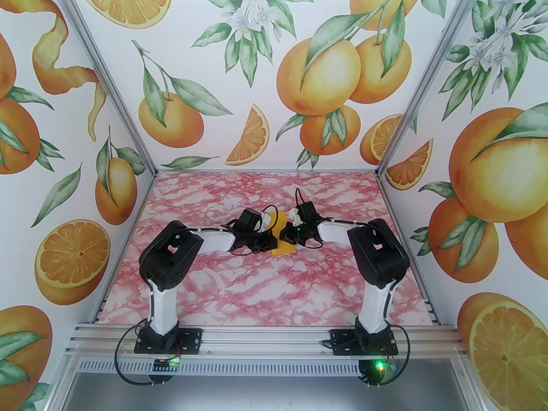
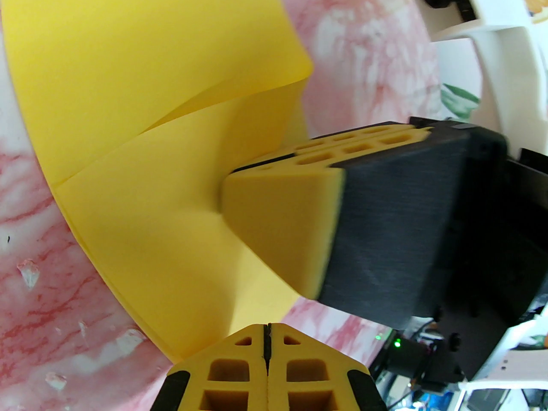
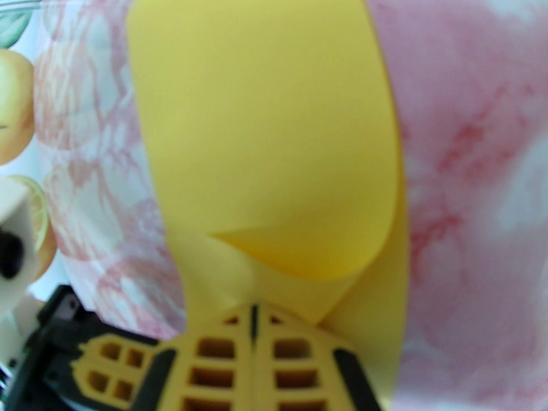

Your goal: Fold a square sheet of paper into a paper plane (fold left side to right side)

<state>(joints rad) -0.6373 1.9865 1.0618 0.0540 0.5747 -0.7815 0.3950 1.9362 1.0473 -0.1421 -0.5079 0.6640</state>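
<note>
Paper of a plain yellow-orange, the square sheet of paper [image 1: 286, 251] lies near the middle of the pink marbled surface [image 1: 257, 298]. It sits under the meeting ends of the left arm [image 1: 171, 251] and the right arm [image 1: 376, 251], which cover most of it from above. A strip shows at its near end and a smaller one at its far end.

The sheet is not flat. In the left wrist view the square sheet of paper [image 2: 128, 58] has one layer curled over another. The upper layer's edge runs as a raised curve from the left of the paper up towards its far right corner. The right wrist view shows the same paper [image 3: 265, 122] with a rounded flap standing off the layer beneath and shading it softly.

The left fingers [image 2: 257, 358] are pressed together with only a dark seam between them, and their tips sit at the sheet's nearest edge. Whether any paper is nipped in that seam I cannot tell. The right fingers [image 2: 278, 212] come in from the side, likewise closed tip to tip. Their point lies on the lower layer, which dimples around it. From their own camera the right fingers [image 3: 245, 336] meet over the paper, and no grip can be confirmed there either.

Both arms rise from an aluminium rail [image 1: 265, 341] at the near edge. Walls printed with oranges and leaves [image 1: 299, 79] enclose the surface.
</note>
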